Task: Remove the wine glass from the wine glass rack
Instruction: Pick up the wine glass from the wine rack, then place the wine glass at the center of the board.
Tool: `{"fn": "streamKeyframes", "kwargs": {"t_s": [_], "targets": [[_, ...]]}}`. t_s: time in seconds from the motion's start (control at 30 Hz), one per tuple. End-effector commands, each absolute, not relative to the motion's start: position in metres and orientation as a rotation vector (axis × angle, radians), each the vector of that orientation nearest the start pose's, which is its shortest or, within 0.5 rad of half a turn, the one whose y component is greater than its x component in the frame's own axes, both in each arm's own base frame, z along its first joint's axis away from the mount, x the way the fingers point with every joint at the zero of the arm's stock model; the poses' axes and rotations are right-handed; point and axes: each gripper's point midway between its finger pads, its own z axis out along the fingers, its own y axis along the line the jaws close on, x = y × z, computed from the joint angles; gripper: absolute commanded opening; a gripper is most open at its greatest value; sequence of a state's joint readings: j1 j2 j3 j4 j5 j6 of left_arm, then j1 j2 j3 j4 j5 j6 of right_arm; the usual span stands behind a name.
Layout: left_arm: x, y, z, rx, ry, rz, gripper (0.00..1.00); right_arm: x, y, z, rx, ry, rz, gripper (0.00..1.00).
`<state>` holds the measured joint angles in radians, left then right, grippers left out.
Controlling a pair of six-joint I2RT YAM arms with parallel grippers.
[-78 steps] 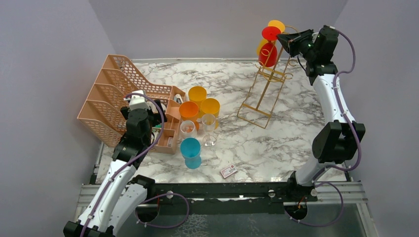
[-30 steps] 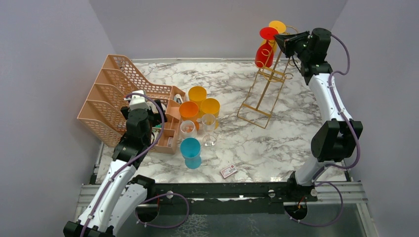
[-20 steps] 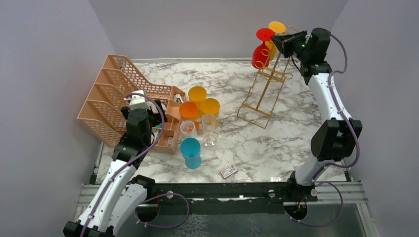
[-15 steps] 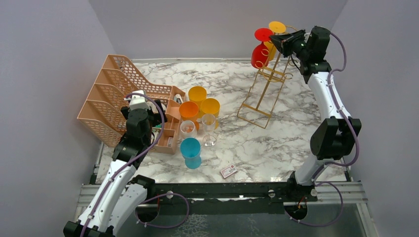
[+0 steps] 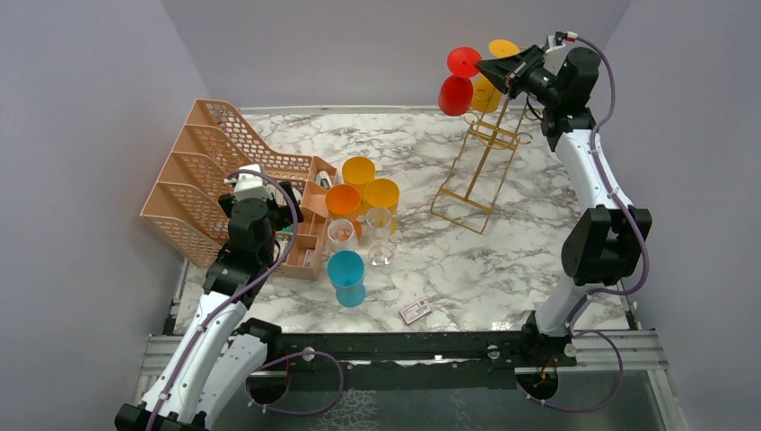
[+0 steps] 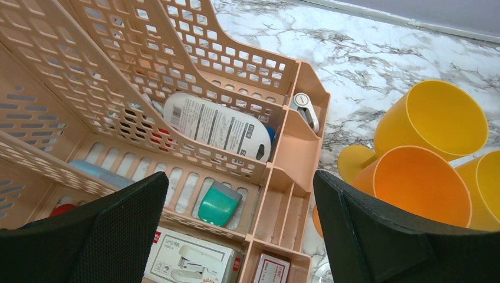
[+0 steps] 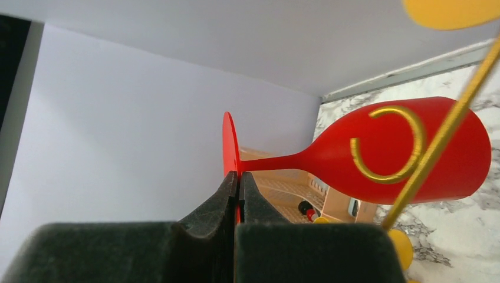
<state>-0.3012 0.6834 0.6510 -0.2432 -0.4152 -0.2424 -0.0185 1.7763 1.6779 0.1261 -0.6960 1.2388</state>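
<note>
My right gripper [image 5: 485, 65] is shut on the round foot [image 7: 229, 141] of a red wine glass [image 5: 455, 94], held high in the air just left of the top of the gold wire wine glass rack [image 5: 482, 157]. In the right wrist view the red wine glass [image 7: 407, 150] lies sideways beyond my right gripper [image 7: 237, 177], with a gold hook [image 7: 389, 144] and a slanted rail of the rack crossing in front of its bowl. A yellow wine glass [image 5: 489, 88] hangs on the rack. My left gripper [image 6: 240, 177] stands open and holds nothing, low over the peach organizer.
A peach mesh organizer [image 5: 206, 171] with a stapler box and small items fills the left side. Beside it stand orange and yellow cups [image 5: 359, 184], clear glasses [image 5: 380, 224] and a blue cup [image 5: 346, 274]. A small card box [image 5: 415, 311] lies near the front. Walls stand close behind the rack.
My right gripper has carried the red wine glass to the left, away from the rack's top. The left arm has not moved.
</note>
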Motion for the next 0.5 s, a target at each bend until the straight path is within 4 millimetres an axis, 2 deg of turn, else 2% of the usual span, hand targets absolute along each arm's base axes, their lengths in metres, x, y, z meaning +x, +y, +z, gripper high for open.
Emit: {"fn": "streamKeyframes", "kwargs": {"t_s": [0.0, 0.27, 0.47], "targets": [[0.287, -0.025, 0.237, -0.225, 1.789, -0.013, 0.99, 0.474, 0.156, 0.436, 0.116, 1.605, 1.558, 0.01], [0.285, -0.02, 0.24, -0.244, 1.775, 0.006, 0.98, 0.42, 0.176, 0.445, -0.261, 1.571, 1.609, 0.01], [0.283, -0.015, 0.241, -0.277, 1.768, 0.027, 0.98, 0.366, 0.201, 0.445, -0.524, 1.518, 1.594, 0.01]]}}
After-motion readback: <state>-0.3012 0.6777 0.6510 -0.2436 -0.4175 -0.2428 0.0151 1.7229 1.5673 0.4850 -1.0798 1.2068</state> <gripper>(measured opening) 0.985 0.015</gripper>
